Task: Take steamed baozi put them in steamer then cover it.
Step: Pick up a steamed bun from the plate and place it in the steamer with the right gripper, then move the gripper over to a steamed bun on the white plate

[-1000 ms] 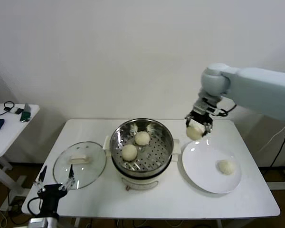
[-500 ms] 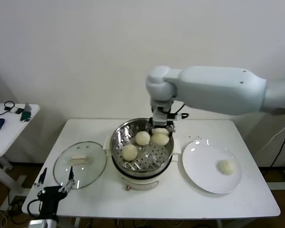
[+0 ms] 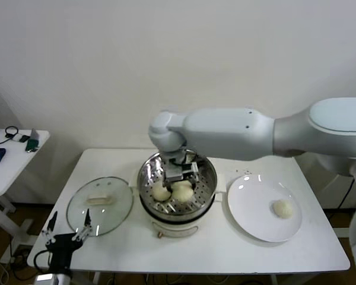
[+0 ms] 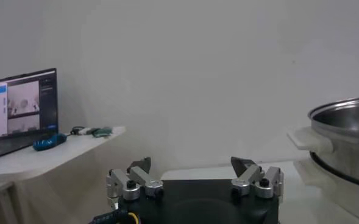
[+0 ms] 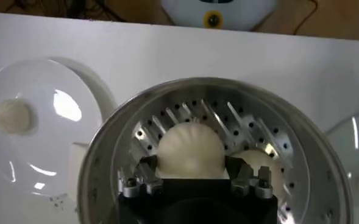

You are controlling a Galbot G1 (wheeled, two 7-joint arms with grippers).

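We see the table (image 3: pixel 237 252), white, with bare room along its near edge and right end. At its middle stands the steamer (image 3: pixel 151 178), mouth upward. Our right gripper (image 3: pixel 181 184) reaches down inside it, fingers closed on a bun (image 5: pixel 190 149); another bun (image 3: pixel 161 191) lies touching it on the left. The plate (image 3: pixel 255 208) to the right carries one bun (image 3: pixel 282 208). The lid (image 3: pixel 99 202) lies flat to the left, its bar handle running left-right. Our left gripper (image 4: pixel 194 182) waits off the near-left corner, fingers apart, holding nothing.

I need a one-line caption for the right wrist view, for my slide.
Right gripper holds a baozi inside the steamer; one more baozi waits on the white plate.
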